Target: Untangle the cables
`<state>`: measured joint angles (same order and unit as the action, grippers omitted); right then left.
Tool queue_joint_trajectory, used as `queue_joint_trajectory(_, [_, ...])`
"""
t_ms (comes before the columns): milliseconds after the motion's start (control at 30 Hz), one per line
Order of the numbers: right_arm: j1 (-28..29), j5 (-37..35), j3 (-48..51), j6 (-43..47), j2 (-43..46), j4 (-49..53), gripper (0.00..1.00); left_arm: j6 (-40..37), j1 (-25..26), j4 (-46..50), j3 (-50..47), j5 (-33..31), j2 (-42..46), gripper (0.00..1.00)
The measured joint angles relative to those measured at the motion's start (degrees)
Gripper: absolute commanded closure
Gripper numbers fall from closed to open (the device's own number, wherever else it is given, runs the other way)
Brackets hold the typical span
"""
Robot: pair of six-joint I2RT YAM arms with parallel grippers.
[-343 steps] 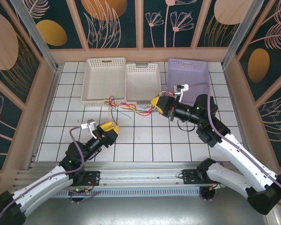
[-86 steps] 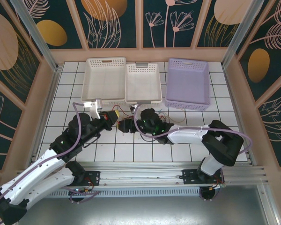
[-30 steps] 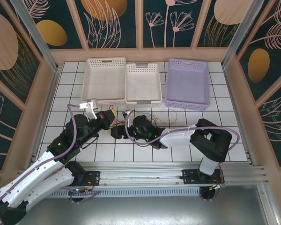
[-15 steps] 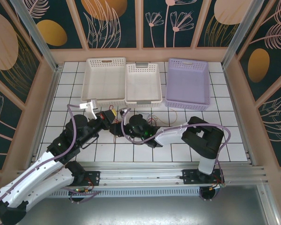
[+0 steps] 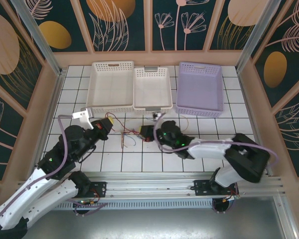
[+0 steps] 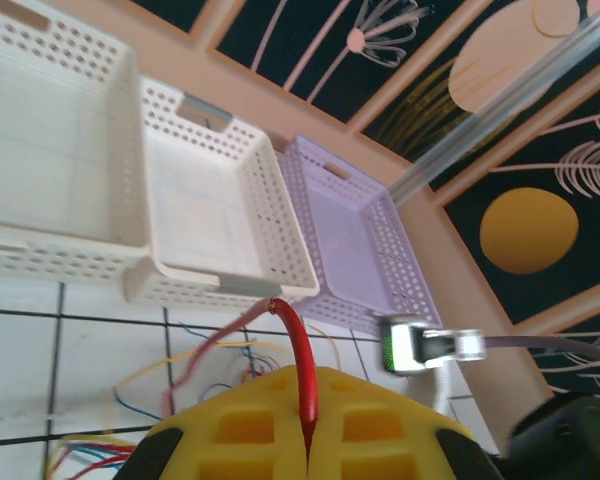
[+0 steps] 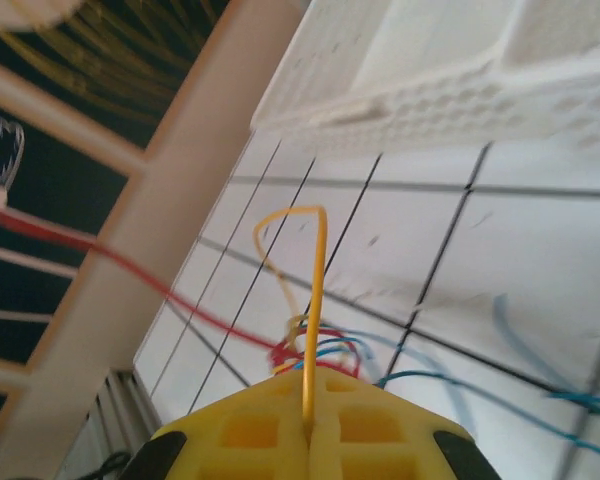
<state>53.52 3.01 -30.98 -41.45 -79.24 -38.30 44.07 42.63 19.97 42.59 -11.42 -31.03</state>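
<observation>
Red cable [image 6: 302, 350] clamped in left gripper [image 6: 308, 410], yellow cable [image 7: 319, 290] in right gripper [image 7: 310, 405], baskets [image 5: 152, 108] standing beyond.

The bench [image 5: 139, 160] is seen steeply from high behind the arm bases, facing 12 o'clock. The left wrist view is taken close over the left gripper [image 6: 307, 455], toward the white baskets [image 6: 40, 262] at 1 o'clock. The right wrist view, low over the right gripper [image 7: 310, 420], is turned toward 10 o'clock; the baskets' front wall is shared by all

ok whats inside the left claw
A red wire is pinched in the seam of the left claw, arching up and out; the part gripped deeper is covered by its yellow pads.
</observation>
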Motion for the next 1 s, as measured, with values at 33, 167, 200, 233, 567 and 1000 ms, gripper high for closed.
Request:
queue_joint_trajectory(33, [-1.5,-0.2,1.0,0.0,3.3,1.3,1.0,-0.7,0.0,1.5,1.2,-1.1,0.2,1.0])
queue_joint_trajectory(167, [-7.2,-0.5,2.8,0.4,15.9,7.2,1.0,-3.8,0.0,6.2,5.2,-4.2,-0.4,1.0])
queue_joint_trajectory(200, [-8.2,-0.5,2.8,0.6,18.2,8.6,1.0,-4.3,0.0,6.9,5.8,-4.5,-0.7,1.0])
queue_joint_trajectory(233, [-9.2,-0.6,2.8,0.7,20.5,10.0,1.0,-5.0,0.0,7.7,6.4,-5.0,-1.1,1.0])
queue_joint_trajectory(567, [-24.5,-1.2,-3.1,4.8,36.6,32.6,1.0,-12.5,0.0,16.6,16.7,-10.1,-5.0,1.0])
queue_joint_trajectory(1000, [-38.5,0.5,-14.5,7.4,37.7,49.1,1.0,-20.7,0.0,22.4,23.9,-18.4,-6.9,1.0])
